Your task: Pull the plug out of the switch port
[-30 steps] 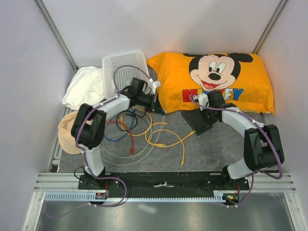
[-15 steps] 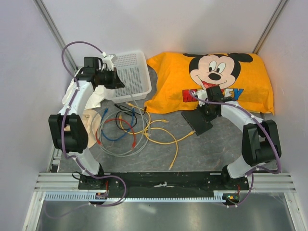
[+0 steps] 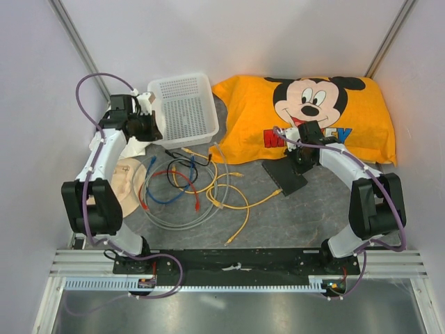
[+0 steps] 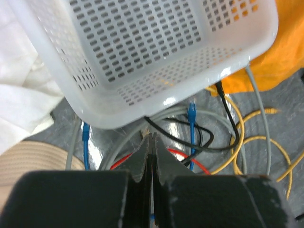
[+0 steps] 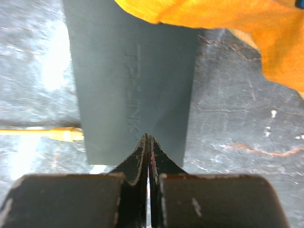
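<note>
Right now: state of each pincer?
Left pincer: closed, empty, by the basket.
Right pincer: closed, empty, tips over the box.

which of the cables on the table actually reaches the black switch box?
The yellow cable whose plug meets the edge of the switch box; the red cable, blue cable and black cable lie coiled apart from it.

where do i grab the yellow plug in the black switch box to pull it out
Likely the yellow plug body, just where it sticks out of the black switch box edge. Come from above and pinch its two sides: it lies flat on the table, and its cable runs straight away from the box, so pull along that line.
</note>
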